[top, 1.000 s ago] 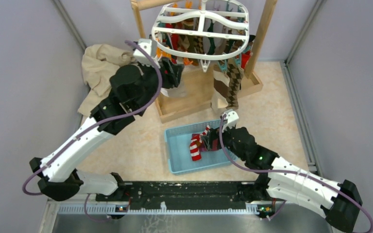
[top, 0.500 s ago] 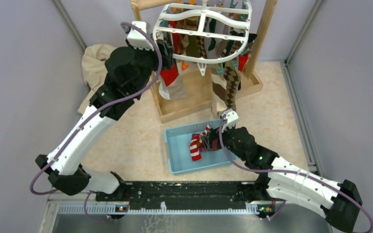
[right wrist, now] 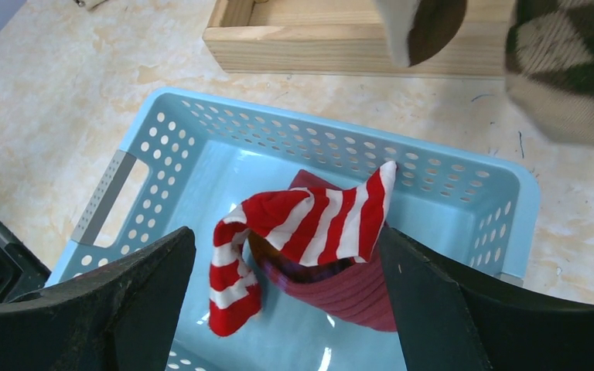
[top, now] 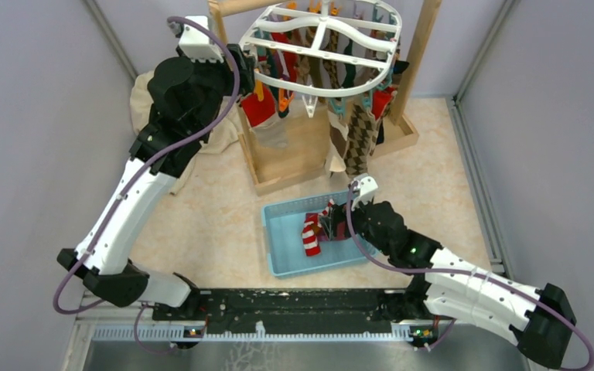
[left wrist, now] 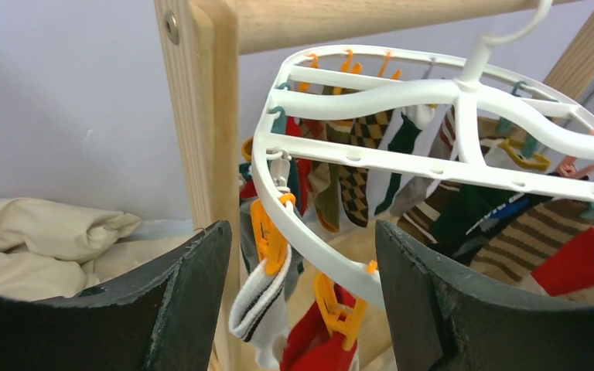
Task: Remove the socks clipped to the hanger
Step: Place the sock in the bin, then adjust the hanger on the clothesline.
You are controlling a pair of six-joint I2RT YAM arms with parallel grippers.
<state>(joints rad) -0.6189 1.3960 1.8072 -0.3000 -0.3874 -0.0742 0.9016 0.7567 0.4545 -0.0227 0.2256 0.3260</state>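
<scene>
I see my left gripper (left wrist: 302, 236) spread wide, the rim of the white plastic oval hanger (left wrist: 402, 166) between its fingers, mixed-colour socks (left wrist: 353, 182) clipped beneath. My right gripper (right wrist: 286, 241) gapes over a red-and-white striped sock (right wrist: 309, 220) in the light-blue perforated basket (right wrist: 464, 182).

Legible text, labels, brands, numbers, signs: none in any view.

Only candidate: short pale marks resembling lettering along a blue band on a dark sock (left wrist: 476, 219), clipped under the right side of the hanger (left wrist: 402, 89), left wrist view. Too small and blurred to read; not certain to be writing at all.
</scene>
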